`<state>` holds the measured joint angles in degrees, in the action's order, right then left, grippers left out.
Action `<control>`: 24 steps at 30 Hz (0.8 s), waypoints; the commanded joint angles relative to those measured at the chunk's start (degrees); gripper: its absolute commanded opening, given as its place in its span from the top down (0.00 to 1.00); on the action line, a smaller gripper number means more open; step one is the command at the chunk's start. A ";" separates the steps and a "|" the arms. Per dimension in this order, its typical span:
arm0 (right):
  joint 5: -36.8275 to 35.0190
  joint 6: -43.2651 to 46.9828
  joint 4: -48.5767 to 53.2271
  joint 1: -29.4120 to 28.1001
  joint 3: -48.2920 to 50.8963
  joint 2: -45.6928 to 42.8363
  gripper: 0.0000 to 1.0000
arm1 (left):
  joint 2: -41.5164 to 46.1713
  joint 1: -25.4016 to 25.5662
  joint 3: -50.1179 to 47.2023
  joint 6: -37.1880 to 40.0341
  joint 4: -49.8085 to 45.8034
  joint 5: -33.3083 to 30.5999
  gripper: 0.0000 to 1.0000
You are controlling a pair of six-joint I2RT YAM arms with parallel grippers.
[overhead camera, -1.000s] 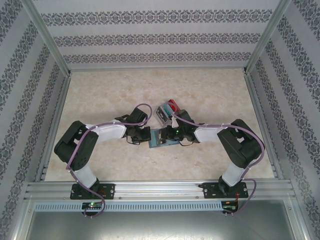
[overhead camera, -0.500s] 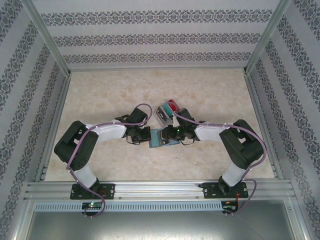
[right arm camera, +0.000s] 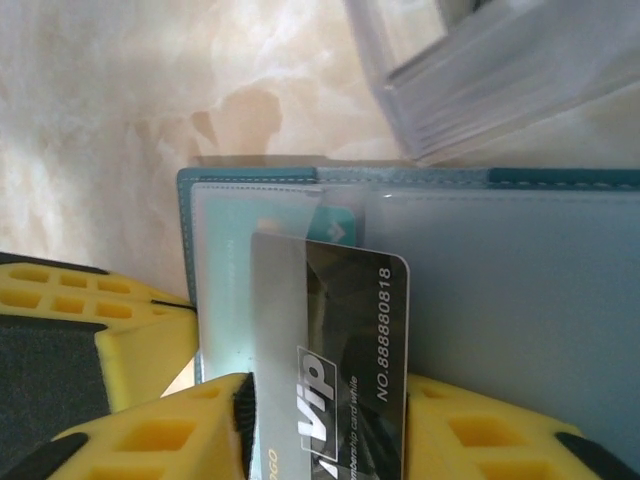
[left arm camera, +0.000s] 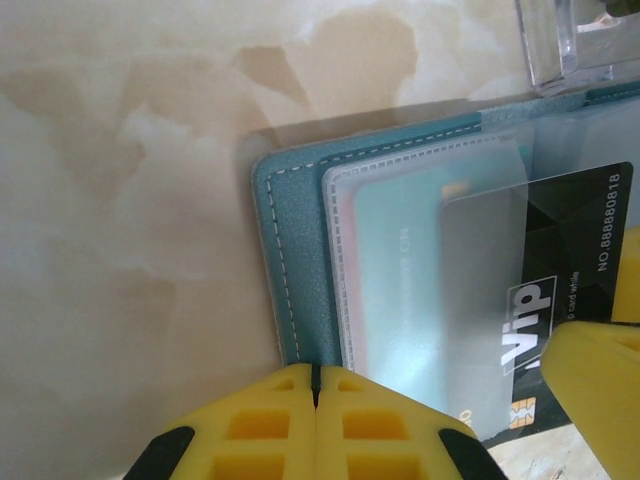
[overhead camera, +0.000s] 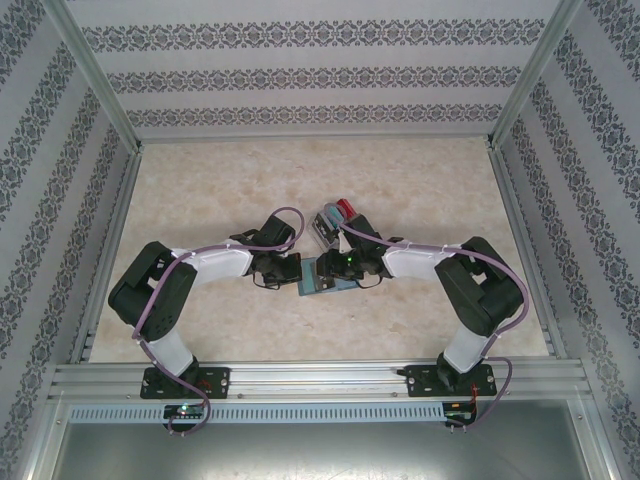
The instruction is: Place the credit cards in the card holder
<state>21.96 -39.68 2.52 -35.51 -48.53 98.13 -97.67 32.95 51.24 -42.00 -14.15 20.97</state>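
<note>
The teal-blue card holder (overhead camera: 322,276) (left arm camera: 300,250) (right arm camera: 520,300) lies open and flat on the table between both grippers. A teal credit card (left arm camera: 400,260) (right arm camera: 335,225) sits inside its clear pocket. A black VIP credit card (right arm camera: 350,320) (left arm camera: 560,260) lies on the holder, its left part under the clear pocket flap. My right gripper (overhead camera: 341,268) (right arm camera: 325,400) is open, a yellow finger close beside each long edge of that card. My left gripper (overhead camera: 299,274) (left arm camera: 316,372) is shut, its tips at the holder's left edge.
A small clear plastic box (overhead camera: 330,224) (left arm camera: 570,40) (right arm camera: 480,80) stands just beyond the holder, with a red card (overhead camera: 347,210) showing in it. Marble tabletop stretches away on every side, bounded by patterned walls and metal frame posts.
The right gripper's jaws have spread apart, and the right wrist has stayed in place over the holder. The left arm and the holder have stayed put.
</note>
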 commanded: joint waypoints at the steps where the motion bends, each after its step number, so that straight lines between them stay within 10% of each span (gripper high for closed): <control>1: -6.82 2.90 8.20 0.09 -1.01 -2.43 0.54 | -0.29 0.54 0.88 0.77 -0.35 0.31 0.95; 24: -2.96 -1.40 5.02 -1.66 -4.87 3.33 0.74 | -0.02 0.54 0.77 0.66 -0.16 0.48 0.95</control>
<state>19.07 -39.48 8.45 -36.64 -52.86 100.14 -97.67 32.95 51.29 -42.00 -14.15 21.34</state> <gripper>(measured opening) 0.274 0.057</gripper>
